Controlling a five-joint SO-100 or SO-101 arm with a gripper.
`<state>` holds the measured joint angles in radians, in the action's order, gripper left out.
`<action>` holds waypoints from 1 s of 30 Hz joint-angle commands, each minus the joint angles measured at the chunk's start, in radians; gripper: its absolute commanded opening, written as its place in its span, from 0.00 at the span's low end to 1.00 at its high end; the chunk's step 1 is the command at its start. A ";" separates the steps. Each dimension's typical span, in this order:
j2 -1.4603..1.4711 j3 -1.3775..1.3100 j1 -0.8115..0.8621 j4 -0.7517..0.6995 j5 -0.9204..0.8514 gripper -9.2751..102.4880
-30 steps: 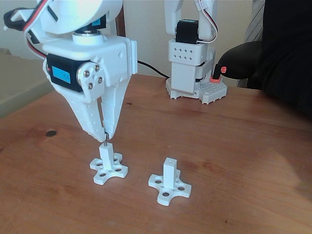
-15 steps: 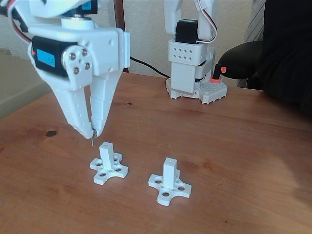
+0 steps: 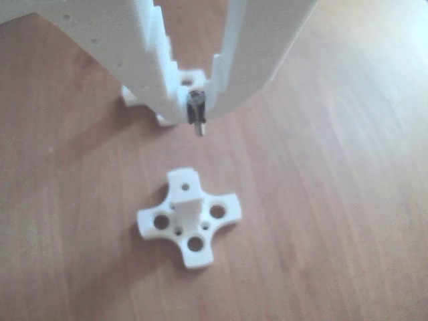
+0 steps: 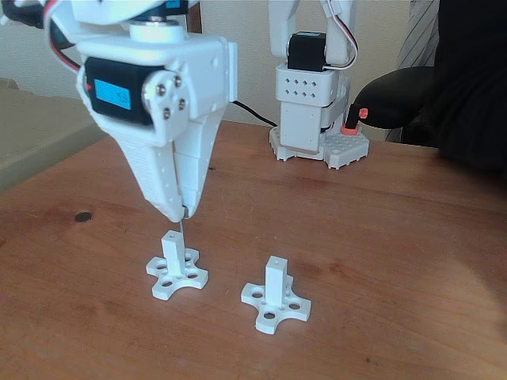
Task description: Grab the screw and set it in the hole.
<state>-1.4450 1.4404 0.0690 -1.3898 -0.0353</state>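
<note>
Hand (image 4: 181, 214) clenched on screw (image 4: 183, 225), tip just off left post (image 4: 172, 247); open table (image 4: 380, 237) rightward.

White arm reaching in from upper left of the fixed view, wrist bent so the tool (image 4: 181, 214) points straight down. Blue-labelled servo on the wrist housing facing the camera. Two tapered fingers drawn nearly together, tips pinching a thin metal pin, also seen in the other view (image 3: 195, 112). Suspended, touching nothing below.

Thin upright screw (image 4: 183, 224) hangs to the side of the post's hole (image 4: 173, 235).
</note>
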 commanded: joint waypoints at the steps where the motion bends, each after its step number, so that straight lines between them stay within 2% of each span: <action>1: -0.129 -0.095 -0.040 -0.012 0.003 0.04; 30: -0.178 0.041 -0.242 0.015 0.077 0.04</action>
<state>-1.5278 1.4834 -0.1580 -1.3990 0.0337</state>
